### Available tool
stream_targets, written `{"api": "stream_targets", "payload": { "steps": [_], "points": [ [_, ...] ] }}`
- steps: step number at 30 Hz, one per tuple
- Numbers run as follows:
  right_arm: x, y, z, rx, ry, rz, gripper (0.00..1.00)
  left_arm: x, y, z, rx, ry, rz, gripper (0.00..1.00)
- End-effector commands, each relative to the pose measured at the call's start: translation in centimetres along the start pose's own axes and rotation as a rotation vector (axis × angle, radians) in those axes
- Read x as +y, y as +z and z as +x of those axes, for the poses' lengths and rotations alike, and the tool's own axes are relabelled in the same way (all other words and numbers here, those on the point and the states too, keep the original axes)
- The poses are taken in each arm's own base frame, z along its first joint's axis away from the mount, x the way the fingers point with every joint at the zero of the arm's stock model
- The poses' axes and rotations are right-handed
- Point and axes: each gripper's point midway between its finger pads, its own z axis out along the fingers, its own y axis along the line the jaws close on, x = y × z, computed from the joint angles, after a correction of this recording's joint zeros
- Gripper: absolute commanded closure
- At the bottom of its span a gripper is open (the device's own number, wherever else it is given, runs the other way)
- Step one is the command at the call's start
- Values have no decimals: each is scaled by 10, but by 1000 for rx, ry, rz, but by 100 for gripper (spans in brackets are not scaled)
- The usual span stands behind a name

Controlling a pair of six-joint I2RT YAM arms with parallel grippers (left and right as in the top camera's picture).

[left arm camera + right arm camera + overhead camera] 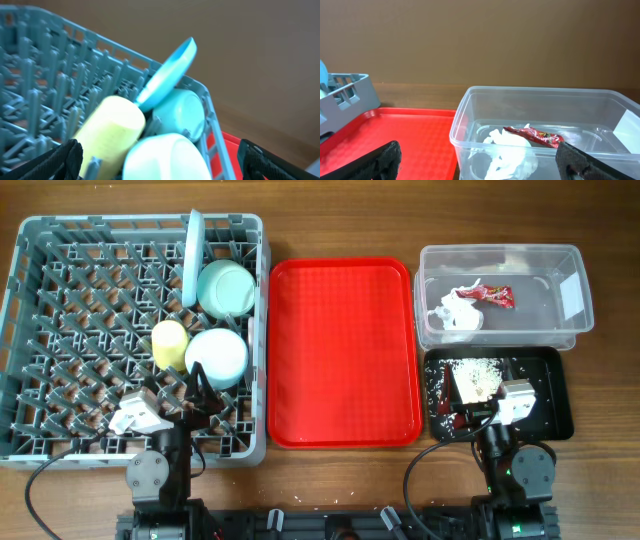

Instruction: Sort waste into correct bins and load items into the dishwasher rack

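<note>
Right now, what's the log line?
rack: plate, green bowl, blue bowl, cup in; tub: wad in; black tray: crumbs in; left gripper, right gripper: open

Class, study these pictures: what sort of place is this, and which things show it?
Probably a lab bench staged as a dish-clearing station: a grey dishwasher rack holding bowls, a red tray, and a clear tub of waste.

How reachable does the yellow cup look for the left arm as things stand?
Likely yes: the yellow cup lies in the rack just ahead of the open left gripper, nothing between, though a pale bowl crowds it.
</note>
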Motion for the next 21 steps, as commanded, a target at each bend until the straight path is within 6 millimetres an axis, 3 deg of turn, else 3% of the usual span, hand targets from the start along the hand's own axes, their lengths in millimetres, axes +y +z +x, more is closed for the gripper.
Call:
{"api": "stream_targets", "payload": {
  "steps": [1, 5, 21],
  "points": [
    [2, 0, 0, -2, -18, -12, 0, 6, 0, -3, -16, 80, -36, 0],
    [2, 0, 0, -2, -18, -12, 0, -10, -1, 7, 31, 216, 65, 0],
    [2, 0, 0, -2, -18, -12, 0, -10, -1, 7, 31, 212, 65, 0]
  ]
}}
